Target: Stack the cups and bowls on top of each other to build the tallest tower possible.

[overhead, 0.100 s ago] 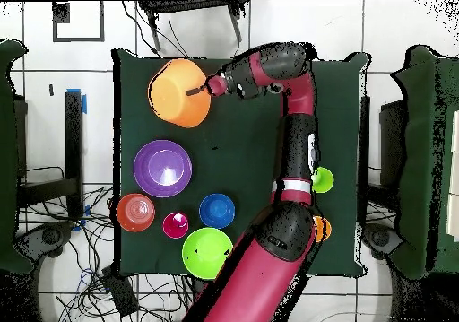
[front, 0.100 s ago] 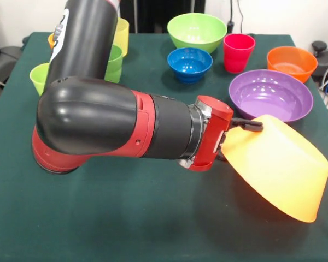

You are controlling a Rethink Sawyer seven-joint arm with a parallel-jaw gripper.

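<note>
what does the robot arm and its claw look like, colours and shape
The arm is thick and rounded, with glossy black shells and red joint rings; its upper black link carries a white marking. A red wrist block ends in a small black claw.

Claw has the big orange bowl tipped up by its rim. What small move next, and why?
Probably lower and level the big orange bowl onto bare table as the tower's base. The claw holds its rim tilted, clear of the purple bowl, and it looks the widest piece.

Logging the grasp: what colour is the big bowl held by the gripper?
Orange-yellow. The big bowl shows best in the front view, tilted, gripper at its rim.
</note>
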